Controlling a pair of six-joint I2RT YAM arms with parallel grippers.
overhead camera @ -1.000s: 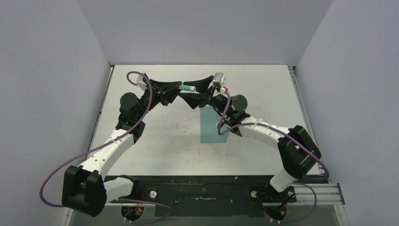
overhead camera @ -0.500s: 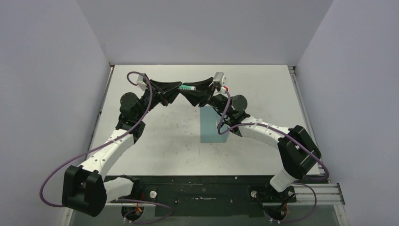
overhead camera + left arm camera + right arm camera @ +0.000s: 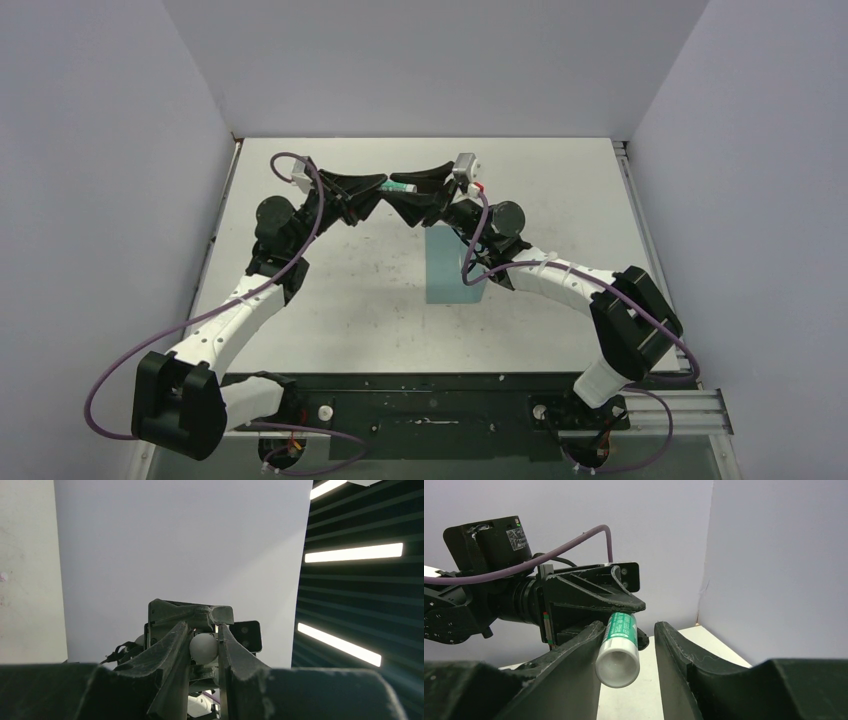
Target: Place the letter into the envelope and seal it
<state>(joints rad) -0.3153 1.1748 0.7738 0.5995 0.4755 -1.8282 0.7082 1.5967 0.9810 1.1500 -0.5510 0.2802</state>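
Note:
The teal envelope (image 3: 452, 265) lies flat on the table, partly under my right arm. The letter is out of view. A white-and-green glue tube (image 3: 402, 184) is held in the air at the back middle. My left gripper (image 3: 384, 185) is shut on one end of it; the left wrist view shows the tube's white round end (image 3: 203, 648) pinched between the fingers of that gripper (image 3: 204, 630). My right gripper (image 3: 394, 188) is open around the tube's other end (image 3: 620, 650). In the right wrist view the tube touches one finger of this gripper (image 3: 628, 626), with a gap to the other.
The white table (image 3: 330, 290) is walled by pale panels at the left, back and right. A black base plate (image 3: 430, 405) runs along the near edge with both arm mounts.
The glue tube and both grippers have stayed in the same place. My right gripper is less open than a second ago. Otherwise nothing has visibly changed.

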